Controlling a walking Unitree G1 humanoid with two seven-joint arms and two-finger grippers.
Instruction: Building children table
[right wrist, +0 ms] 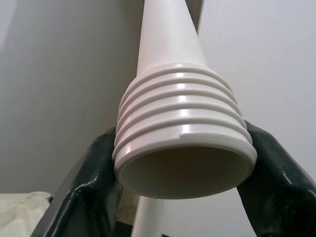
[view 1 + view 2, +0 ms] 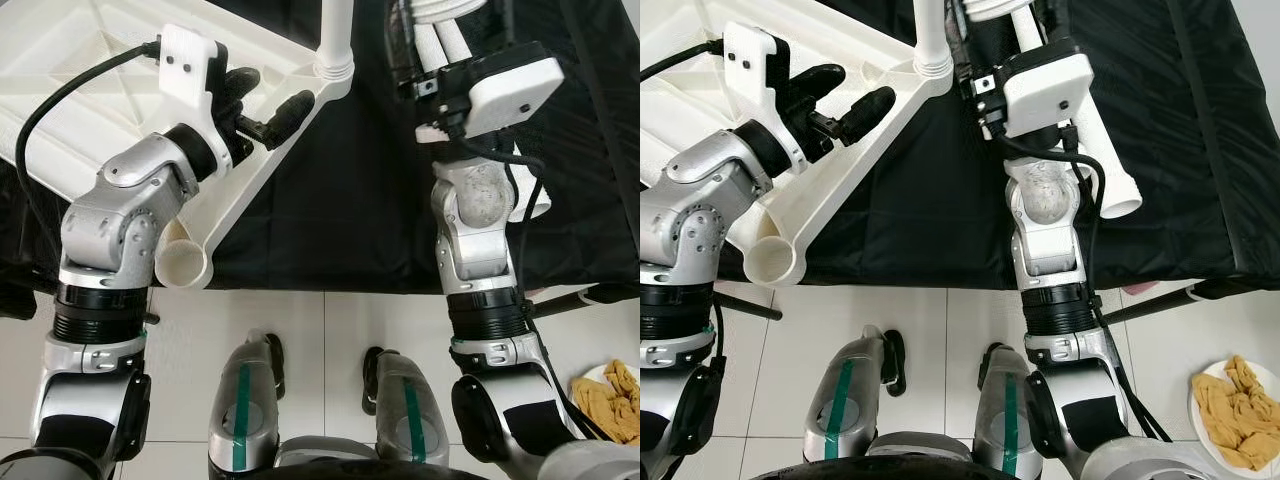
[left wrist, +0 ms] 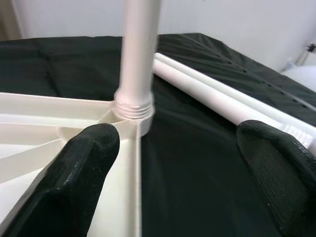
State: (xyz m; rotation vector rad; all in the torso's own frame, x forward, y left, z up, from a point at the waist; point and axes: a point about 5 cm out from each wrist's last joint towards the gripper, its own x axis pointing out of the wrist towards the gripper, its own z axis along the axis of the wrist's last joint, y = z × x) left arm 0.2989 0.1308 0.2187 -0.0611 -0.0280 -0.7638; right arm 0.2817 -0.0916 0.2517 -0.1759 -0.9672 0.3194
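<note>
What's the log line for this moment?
left gripper: open beside tabletop corner | one leg screwed in | right gripper: shut on threaded leg | spare legs on black cloth

Floor (image 2: 330, 330) is large glossy white tiles with thin grey grout lines, evenly lit, soft reflections. A black cloth (image 2: 1160, 150) covers a low flat surface and hangs over its near edge just above the tiles; stitched seams run across it. A dark rod (image 2: 1150, 303) pokes out from under that edge on the right side. White plate (image 2: 1200, 400) with yellowish crumpled stuff sits on the floor at far right. Plain white wall (image 3: 237, 19) stands behind the covered surface.
</note>
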